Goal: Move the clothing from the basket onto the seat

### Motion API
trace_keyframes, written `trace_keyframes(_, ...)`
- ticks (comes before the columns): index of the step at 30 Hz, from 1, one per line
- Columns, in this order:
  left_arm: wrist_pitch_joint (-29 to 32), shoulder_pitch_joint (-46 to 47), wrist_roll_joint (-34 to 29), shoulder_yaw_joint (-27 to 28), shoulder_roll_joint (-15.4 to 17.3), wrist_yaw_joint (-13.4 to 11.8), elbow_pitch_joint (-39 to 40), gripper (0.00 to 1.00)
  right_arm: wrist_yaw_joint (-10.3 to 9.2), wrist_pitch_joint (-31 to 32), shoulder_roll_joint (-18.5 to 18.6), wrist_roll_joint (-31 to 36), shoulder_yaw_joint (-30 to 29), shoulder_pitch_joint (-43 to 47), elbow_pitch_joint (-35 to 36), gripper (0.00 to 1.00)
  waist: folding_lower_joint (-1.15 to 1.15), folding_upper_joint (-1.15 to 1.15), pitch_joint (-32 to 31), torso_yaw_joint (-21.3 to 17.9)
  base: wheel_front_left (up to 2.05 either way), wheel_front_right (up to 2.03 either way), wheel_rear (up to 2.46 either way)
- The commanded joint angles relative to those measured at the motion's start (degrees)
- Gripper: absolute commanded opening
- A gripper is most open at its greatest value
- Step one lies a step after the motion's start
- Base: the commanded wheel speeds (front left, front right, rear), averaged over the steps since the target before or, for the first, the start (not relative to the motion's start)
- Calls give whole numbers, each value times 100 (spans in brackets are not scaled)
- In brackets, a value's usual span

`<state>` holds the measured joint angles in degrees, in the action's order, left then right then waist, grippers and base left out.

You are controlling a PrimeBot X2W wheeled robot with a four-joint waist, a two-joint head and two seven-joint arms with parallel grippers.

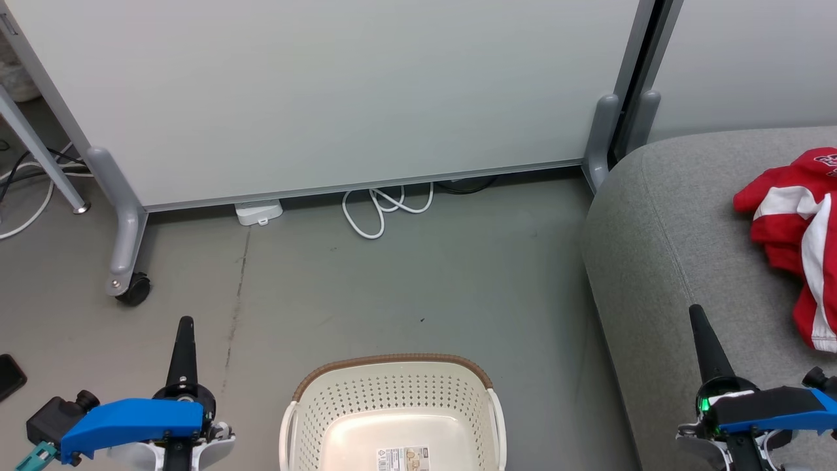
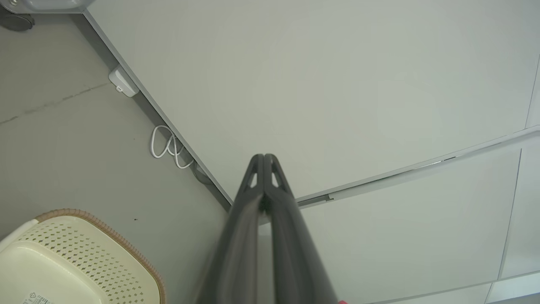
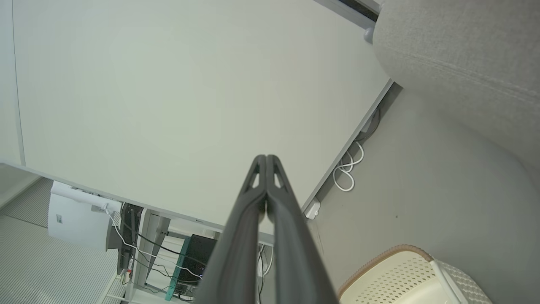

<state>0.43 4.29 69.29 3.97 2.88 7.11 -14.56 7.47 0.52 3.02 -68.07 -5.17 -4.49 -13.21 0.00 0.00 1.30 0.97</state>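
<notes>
Clothing (image 1: 794, 242) lies on seat (image 1: 654, 248), long axis near-to-far.

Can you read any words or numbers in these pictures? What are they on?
Sticker inside the basket: print too small to read.
Lettering on the red clothing: cut off by the picture's edge, unreadable.
No other writing can be read.

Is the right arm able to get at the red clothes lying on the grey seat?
Probably yes: the right gripper is right by the seat, with only bare cushion between it and the clothing. Its jaws are shut and would need opening first.
</notes>
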Motion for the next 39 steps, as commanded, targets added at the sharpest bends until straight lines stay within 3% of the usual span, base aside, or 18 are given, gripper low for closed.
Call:
trace_keyframes(1,46,122,143,39,25,41,62,0,3,49,-2,-170,-23,-134,25,0,0,0,-4,-3,0,0,0)
trace_keyframes(39,520,210,1957,220,20,61,62,0,4,521,-16,-2054,-127,-188,-68,0,0,0,-89,-77,0,0,0)
